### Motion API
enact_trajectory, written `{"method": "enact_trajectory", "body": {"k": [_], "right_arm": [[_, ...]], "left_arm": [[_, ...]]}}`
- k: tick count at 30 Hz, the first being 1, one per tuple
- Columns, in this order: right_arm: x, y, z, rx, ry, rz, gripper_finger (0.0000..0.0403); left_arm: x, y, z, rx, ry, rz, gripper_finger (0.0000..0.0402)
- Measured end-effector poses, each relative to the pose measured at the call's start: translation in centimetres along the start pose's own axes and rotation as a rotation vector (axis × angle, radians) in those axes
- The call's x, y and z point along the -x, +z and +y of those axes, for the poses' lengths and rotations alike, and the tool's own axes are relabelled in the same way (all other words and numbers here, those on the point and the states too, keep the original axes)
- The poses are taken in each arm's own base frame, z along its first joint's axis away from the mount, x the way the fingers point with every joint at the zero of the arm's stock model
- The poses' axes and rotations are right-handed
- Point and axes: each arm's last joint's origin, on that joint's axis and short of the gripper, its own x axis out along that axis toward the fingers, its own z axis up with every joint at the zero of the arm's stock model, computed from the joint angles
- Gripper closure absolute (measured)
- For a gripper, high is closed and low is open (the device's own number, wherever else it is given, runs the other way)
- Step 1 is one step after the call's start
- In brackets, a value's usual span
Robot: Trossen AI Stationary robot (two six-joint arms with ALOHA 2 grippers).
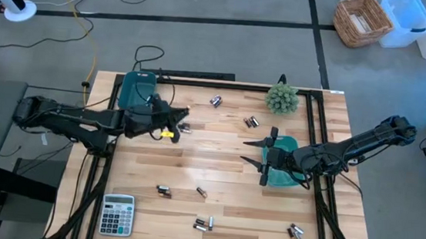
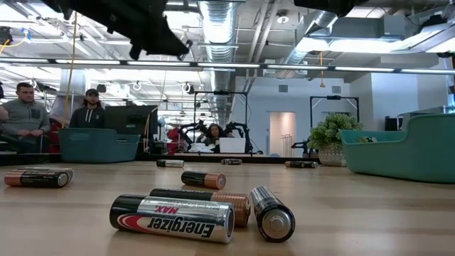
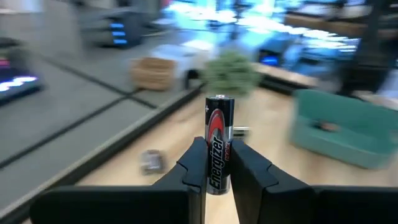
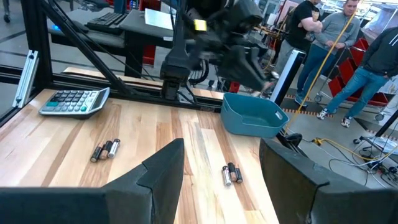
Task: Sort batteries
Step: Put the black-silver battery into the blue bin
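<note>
Above the left half of the wooden surface [image 1: 218, 155], just beside the teal bin [image 1: 137, 90] at the far-left corner, the left pincer [image 3: 217, 163] is clenched on 1 battery [image 3: 218, 143], a black, red and silver cell that is held upright between the 2 dark fingers [image 3: 193, 165]. The right pincer [image 1: 262, 155] is held released, its jaws spread wide, over bare wood beside a second teal bin [image 1: 286, 163] on the right side. The remaining batteries [image 1: 204, 224] are scattered in small groups: 2 groups [image 1: 165, 192] and a single cell [image 1: 201, 192] lie near the middle of the near half, another group [image 1: 296, 233] sits by the near-right corner, and 2 more groups [image 1: 251, 122] are found toward the far edge, near a small green plant [image 1: 282, 99]. A grey calculator [image 1: 117, 214] is seen at the near-left corner. In the room beyond, several people [image 4: 339, 43] are visible.
</note>
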Motion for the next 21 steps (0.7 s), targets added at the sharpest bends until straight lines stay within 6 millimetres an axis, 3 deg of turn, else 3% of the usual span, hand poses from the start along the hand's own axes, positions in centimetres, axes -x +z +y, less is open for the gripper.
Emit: {"method": "enact_trajectory", "body": {"k": [9,21], "right_arm": [[0.0,0.0,0.0,0.001,0.0,0.0,0.0179],[0.0,0.0,0.0,0.002,0.0,0.0,0.0179]], "left_arm": [[-0.7,-0.9,3.7,-0.009,0.512,0.046,0.036],[-1.6,-1.8,9.4,0.034,0.78,0.159,0.0358]]}}
